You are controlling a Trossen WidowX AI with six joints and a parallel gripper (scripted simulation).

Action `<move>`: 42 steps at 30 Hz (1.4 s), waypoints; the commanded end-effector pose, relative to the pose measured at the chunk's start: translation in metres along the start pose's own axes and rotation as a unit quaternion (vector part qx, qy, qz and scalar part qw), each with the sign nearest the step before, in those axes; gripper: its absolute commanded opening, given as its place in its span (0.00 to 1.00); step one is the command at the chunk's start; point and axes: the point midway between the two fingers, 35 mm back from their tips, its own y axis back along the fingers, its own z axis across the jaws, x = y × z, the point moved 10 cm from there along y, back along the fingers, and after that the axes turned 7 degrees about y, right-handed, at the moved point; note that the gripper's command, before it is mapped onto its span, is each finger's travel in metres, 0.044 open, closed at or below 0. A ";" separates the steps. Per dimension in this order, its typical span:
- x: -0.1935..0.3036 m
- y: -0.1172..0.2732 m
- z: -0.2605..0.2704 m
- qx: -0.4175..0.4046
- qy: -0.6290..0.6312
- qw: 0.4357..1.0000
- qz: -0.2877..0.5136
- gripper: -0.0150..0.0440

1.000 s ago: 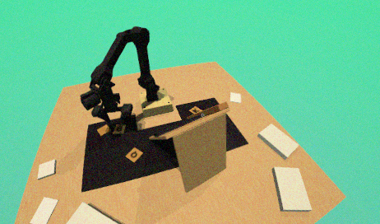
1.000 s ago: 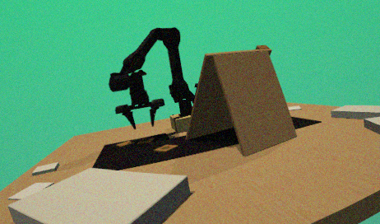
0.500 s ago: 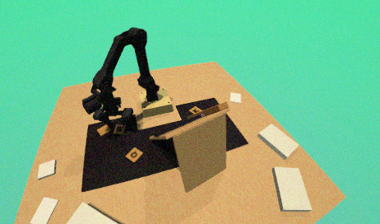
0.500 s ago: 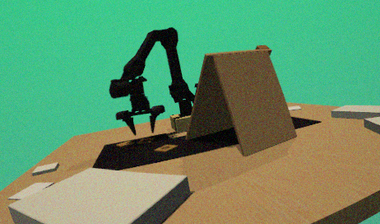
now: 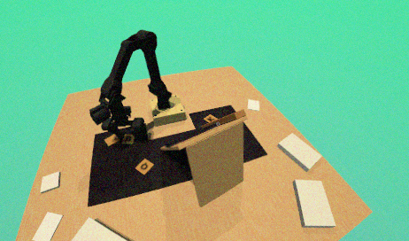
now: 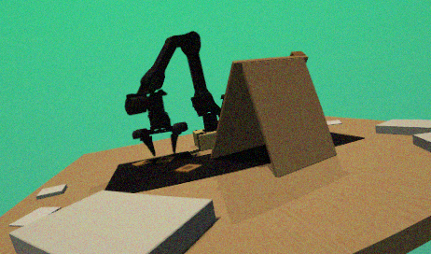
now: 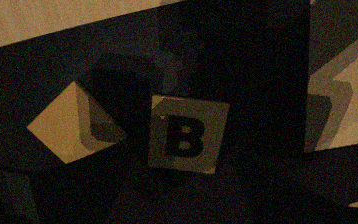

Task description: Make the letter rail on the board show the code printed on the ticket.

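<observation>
My gripper [image 5: 132,137] [image 6: 164,153] is open and empty, pointing down just above the B tile [image 5: 128,139] [image 6: 165,160] [image 7: 185,136]. The B tile lies flat on the dark mat [image 5: 106,186] [image 6: 123,179] in the gripper's shadow. Another orange tile [image 5: 110,140] [image 6: 140,163] [image 7: 57,127] lies beside it, partly shadowed, its letter unclear. A tile marked O or Q [image 5: 144,167] [image 6: 188,167] lies nearer the mat's front. A tile that looks like K [image 5: 210,118] lies behind the board [image 5: 217,164] [image 6: 294,112]. The rail's face and the ticket's print cannot be read.
The tent-shaped board stands right of the gripper. The arm's base [image 5: 169,117] is behind the mat. White slabs [image 5: 300,151] [image 5: 314,204] [image 6: 114,217] and smaller white pieces [image 5: 50,182] [image 5: 253,104] lie around the counter [image 5: 137,221] [image 6: 387,187].
</observation>
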 end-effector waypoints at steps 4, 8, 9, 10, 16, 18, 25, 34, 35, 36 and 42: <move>0.000 -0.007 0.000 -0.001 -0.001 1.000 -0.002 0.83; 0.000 -0.013 0.000 -0.001 -0.001 1.000 -0.002 0.83; 0.000 -0.015 0.000 -0.001 -0.001 1.000 -0.002 0.83; 0.000 -0.016 0.000 -0.001 -0.001 1.000 -0.002 0.83; -0.001 -0.020 0.000 -0.001 -0.001 1.000 -0.002 0.83; -0.001 -0.020 0.000 -0.001 -0.001 1.000 -0.002 0.83; -0.001 -0.020 0.000 -0.001 -0.001 1.000 -0.002 0.83; -0.001 -0.020 0.000 -0.001 -0.001 1.000 -0.002 0.77; -0.001 -0.020 0.000 -0.001 -0.001 1.000 -0.002 0.76; -0.001 -0.020 0.000 -0.001 -0.001 1.000 -0.002 0.75; -0.001 -0.020 0.000 -0.001 -0.001 1.000 -0.002 0.68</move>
